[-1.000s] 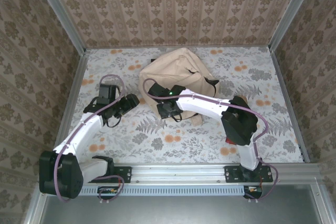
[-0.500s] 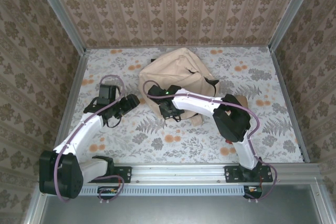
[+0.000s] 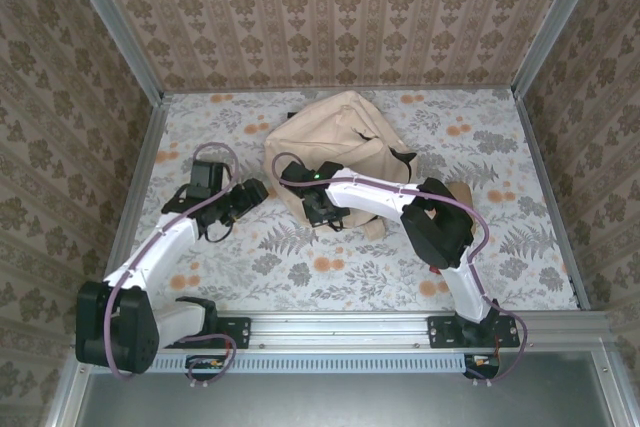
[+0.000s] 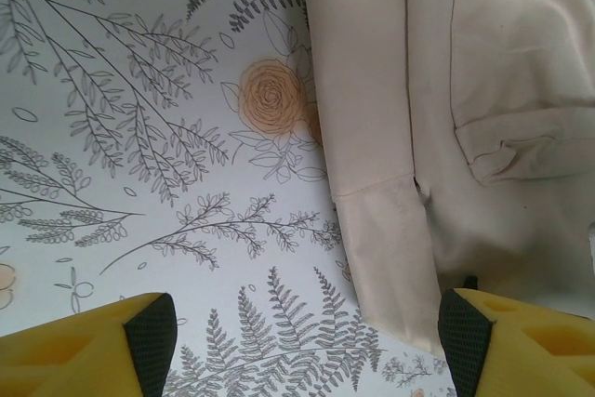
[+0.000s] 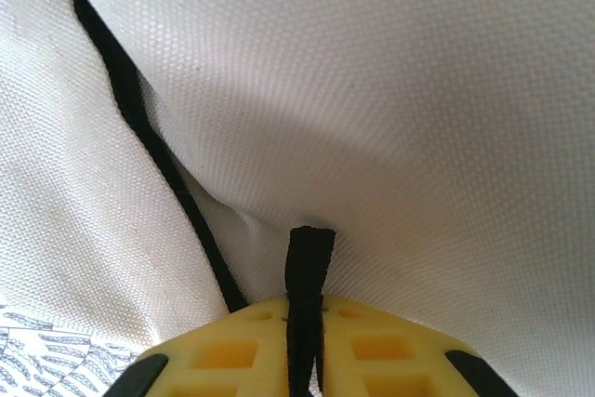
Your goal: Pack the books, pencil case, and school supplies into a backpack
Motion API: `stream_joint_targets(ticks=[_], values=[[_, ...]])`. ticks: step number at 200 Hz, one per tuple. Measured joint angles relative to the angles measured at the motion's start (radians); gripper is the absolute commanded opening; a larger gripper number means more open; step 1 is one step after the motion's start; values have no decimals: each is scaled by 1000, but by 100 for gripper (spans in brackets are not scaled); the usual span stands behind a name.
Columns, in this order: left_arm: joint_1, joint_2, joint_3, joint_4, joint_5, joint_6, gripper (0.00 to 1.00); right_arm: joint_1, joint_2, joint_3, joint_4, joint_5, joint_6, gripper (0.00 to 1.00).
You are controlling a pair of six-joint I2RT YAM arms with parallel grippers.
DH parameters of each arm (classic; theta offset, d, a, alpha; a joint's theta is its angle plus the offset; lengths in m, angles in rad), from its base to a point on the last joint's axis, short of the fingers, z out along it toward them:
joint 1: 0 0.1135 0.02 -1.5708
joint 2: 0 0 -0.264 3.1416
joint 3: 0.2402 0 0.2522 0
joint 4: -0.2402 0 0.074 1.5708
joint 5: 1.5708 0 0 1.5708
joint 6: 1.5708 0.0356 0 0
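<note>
The cream-beige backpack [image 3: 335,137] lies at the back middle of the table. My right gripper [image 3: 318,209] is at its near edge, shut on a black zipper pull tab [image 5: 309,258] that sticks up between the yellow fingers [image 5: 232,350]. A dark zipper line [image 5: 139,127] runs across the backpack fabric [image 5: 418,90] just left of the tab. My left gripper [image 3: 250,192] hovers over the tablecloth left of the backpack, open, with nothing between its pads [image 4: 149,332]. A flat edge of the backpack [image 4: 483,90] reaches down to its right pad. The books are out of view but for a red edge under my right arm.
A floral tablecloth [image 3: 330,267] covers the table, which is boxed in by patterned walls and metal posts [image 3: 140,177]. A small tan object [image 3: 462,192] lies right of the backpack, beside my right arm's elbow.
My right gripper has closed on the zipper pull tab and moved slightly down at the backpack's near edge, its elbow swinging left. The left arm has barely moved.
</note>
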Motion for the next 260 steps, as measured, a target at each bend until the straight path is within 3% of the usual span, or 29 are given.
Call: stream_joint_targets(ticks=[63, 112, 162, 206, 260], values=[[-55, 61, 0, 59, 16, -27, 72, -3, -108, -56, 74, -1, -5, 0], [-172, 189, 8, 202, 76, -103, 62, -6, -251, -151, 176, -61, -10, 0], [-269, 346, 48, 332, 110, -209, 54, -31, -288, -266, 255, -134, 35, 0], [-284, 447, 69, 409, 130, -295, 44, -42, -291, -330, 305, -183, 64, 0], [-284, 476, 115, 360, 130, -318, 44, -53, -332, -359, 344, -221, 69, 0]])
